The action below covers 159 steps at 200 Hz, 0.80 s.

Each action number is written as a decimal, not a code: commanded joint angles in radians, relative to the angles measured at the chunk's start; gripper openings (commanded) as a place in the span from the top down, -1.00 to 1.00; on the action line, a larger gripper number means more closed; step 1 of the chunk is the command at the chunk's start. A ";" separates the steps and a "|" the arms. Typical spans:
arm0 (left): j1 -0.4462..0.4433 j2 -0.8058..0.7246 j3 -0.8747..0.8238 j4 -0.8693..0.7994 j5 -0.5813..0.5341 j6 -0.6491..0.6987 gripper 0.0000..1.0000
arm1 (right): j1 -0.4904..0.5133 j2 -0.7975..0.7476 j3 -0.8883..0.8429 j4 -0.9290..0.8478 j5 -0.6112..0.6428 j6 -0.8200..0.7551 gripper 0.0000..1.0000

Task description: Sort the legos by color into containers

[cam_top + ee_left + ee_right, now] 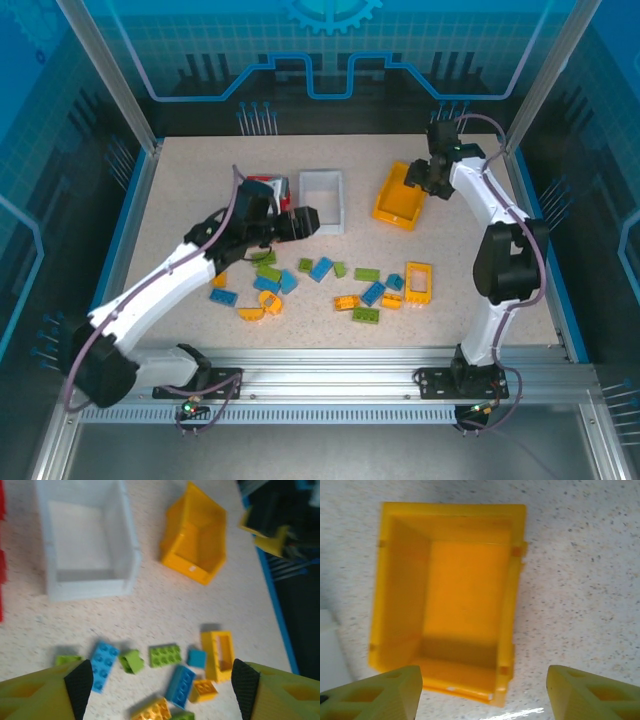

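Observation:
Blue, green and orange-yellow legos (330, 285) lie scattered across the middle of the table. Behind them stand the containers: a red bin (270, 185) partly hidden by my left arm, a white bin (322, 200) and an orange-yellow bin (400, 195). My left gripper (305, 220) hovers open beside the white bin's near left corner. In the left wrist view the left gripper (162, 687) is open above a blue lego (104, 665), a green lego (165, 655) and a yellow frame piece (218, 655). My right gripper (482, 690) is open over the right edge of the orange-yellow bin (450, 595), whose inside looks bare.
The speckled table (470, 250) has a blue border and metal frame posts at its corners. The white bin (87, 545) and orange-yellow bin (195, 540) stand less than a bin's width apart. A sliver of the white bin (327, 650) shows left of the orange-yellow one.

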 commanded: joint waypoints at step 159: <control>-0.109 -0.568 -0.235 -0.201 -0.063 -0.093 -0.59 | 0.127 0.120 0.003 0.008 0.064 -0.167 0.64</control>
